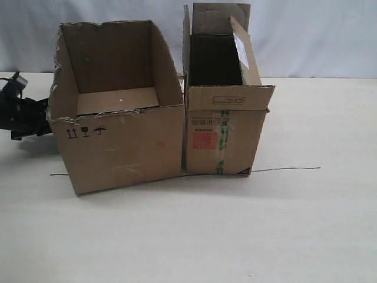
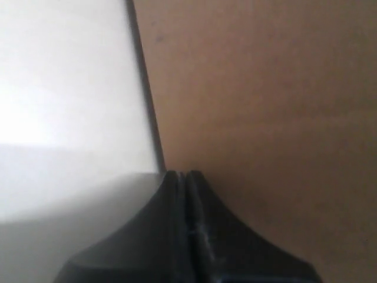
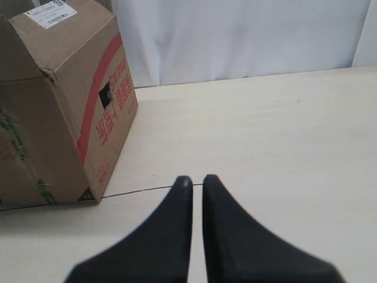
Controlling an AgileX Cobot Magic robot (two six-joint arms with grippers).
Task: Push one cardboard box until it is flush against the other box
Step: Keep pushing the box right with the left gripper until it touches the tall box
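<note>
Now | left gripper [image 2: 184,175], right gripper [image 3: 196,180] clenched | cardboard box [image 1: 126,147] beside other box [image 1: 224,132] | black line [image 1: 283,170] beneath

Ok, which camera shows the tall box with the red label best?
The exterior view: the tall box stands whole, with flaps, red label and green tape. The right wrist view catches only one corner, with its white sticker and red-printed side. The left wrist view shows none of it, only the wide box close up.

Two open cartons on the table.
The wide cardboard box [image 1: 126,147], ragged-rimmed, black symbols on its front, stands slightly turned; the other box [image 1: 224,138], narrower with raised flaps and red label, stands just beside it.
</note>
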